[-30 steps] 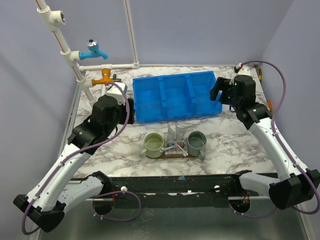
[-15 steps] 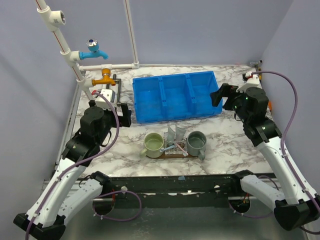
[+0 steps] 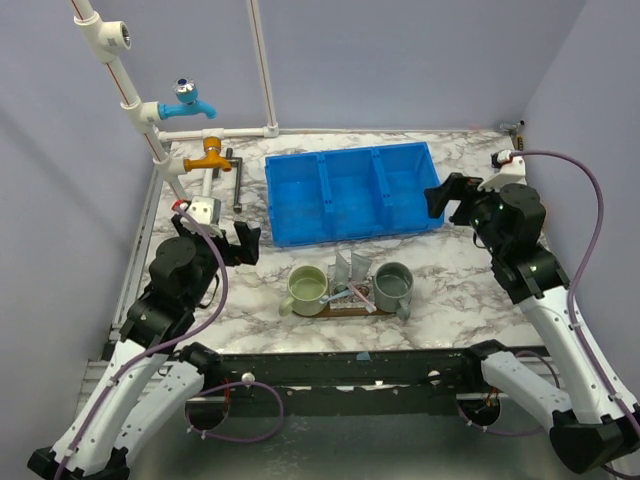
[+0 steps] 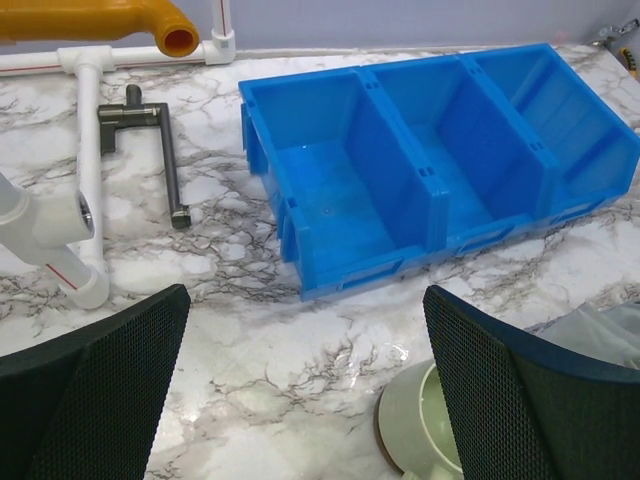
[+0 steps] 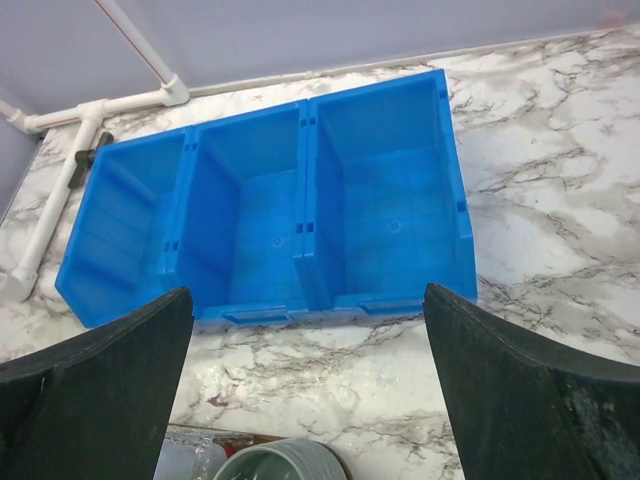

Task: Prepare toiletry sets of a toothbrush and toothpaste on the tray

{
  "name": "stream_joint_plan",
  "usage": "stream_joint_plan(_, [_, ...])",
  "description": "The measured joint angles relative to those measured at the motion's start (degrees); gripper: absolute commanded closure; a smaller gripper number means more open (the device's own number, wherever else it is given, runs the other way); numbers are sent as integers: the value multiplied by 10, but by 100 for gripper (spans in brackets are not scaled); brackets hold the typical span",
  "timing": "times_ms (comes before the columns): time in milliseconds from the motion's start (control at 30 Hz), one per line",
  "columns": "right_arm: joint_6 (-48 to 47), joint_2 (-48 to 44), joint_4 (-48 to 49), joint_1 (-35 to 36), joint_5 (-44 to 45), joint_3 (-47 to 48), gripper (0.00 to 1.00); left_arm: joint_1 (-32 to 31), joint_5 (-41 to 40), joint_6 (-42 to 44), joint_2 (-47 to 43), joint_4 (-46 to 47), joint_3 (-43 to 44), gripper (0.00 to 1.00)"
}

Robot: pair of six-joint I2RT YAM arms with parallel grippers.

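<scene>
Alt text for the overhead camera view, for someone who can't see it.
A pale green cup and a grey cup stand on a dark wooden tray, toothbrushes and tubes between them, before an empty blue bin. The left gripper and right gripper hover open on either side.

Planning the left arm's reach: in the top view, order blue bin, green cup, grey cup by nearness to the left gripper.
Left gripper:
1. blue bin, just right of it.
2. green cup, centre-left.
3. grey cup, farther right.
</scene>
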Motion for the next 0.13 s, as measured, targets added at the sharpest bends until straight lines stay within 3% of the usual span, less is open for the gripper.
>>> stream_joint_plan(133, [-2, 4, 0, 0, -4, 2, 0, 0, 0, 0, -12, 6, -2, 1])
